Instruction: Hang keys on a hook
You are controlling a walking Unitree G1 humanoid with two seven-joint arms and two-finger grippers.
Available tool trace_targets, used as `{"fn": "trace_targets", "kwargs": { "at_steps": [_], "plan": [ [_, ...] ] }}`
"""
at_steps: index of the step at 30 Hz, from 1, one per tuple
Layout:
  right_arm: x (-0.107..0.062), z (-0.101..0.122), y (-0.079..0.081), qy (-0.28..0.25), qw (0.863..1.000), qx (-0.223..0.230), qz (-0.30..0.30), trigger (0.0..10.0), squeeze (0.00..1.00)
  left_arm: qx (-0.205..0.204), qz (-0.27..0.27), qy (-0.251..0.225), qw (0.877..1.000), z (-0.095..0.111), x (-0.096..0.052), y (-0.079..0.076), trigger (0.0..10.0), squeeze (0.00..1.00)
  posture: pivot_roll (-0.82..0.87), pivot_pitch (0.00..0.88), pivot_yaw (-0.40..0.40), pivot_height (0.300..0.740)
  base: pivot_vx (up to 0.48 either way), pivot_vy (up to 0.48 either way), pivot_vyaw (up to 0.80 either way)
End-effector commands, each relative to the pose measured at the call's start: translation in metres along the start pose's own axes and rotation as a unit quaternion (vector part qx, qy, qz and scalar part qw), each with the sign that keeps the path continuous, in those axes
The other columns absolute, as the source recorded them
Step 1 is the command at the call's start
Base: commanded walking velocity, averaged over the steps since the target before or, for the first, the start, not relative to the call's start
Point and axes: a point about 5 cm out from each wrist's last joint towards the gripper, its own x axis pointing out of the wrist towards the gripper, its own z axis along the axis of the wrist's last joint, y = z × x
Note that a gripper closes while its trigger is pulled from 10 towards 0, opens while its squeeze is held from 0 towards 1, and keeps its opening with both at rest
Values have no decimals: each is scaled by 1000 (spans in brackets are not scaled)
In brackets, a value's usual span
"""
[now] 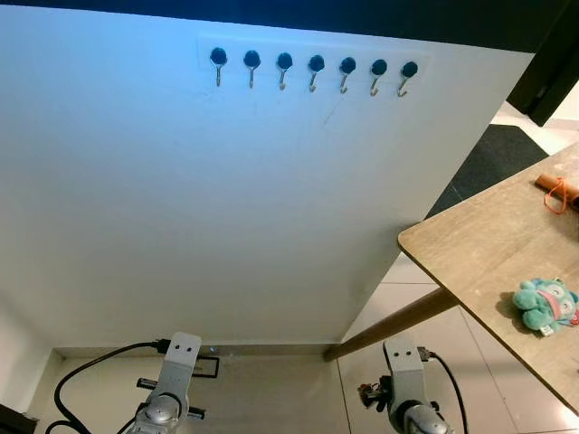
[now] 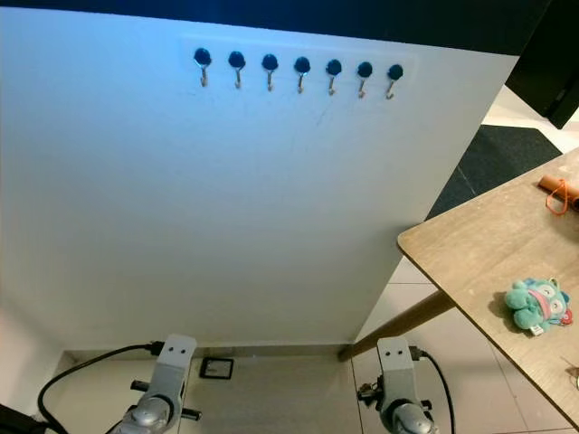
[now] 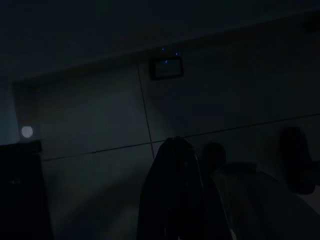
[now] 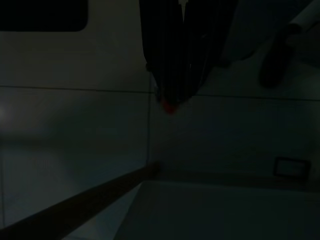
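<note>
A row of several small metal hooks (image 1: 313, 72) on dark round bases is fixed high on the white wall (image 1: 226, 199) straight ahead. Both silver arms hang low in front of me, the left arm (image 1: 172, 384) and the right arm (image 1: 407, 380). In the dark right wrist view my right gripper (image 4: 170, 95) points at the floor, its fingers (image 4: 160, 45) pressed together on a small item with a red bit (image 4: 169, 106) at the tips, seemingly the keys. My left gripper (image 3: 172, 150) is a single dark shape with its fingers together, holding nothing I can make out.
A wooden table (image 1: 488, 244) juts in from the right, its slanted leg (image 1: 398, 324) reaching the floor by my right arm. A teal plush toy (image 1: 545, 305) and an orange item (image 1: 556, 192) lie on it. A dark mat (image 1: 493, 163) lies beyond the wall's edge.
</note>
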Motion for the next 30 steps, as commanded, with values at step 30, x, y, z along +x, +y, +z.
{"fn": "trace_targets", "kwargs": {
  "at_steps": [30],
  "plan": [
    [1,-1,2,4,1000,7,-6,10000,0,14,-1,-5,1000,5,1,8,10000,0,90,24,-70,740,0,0,0]
  ]
}}
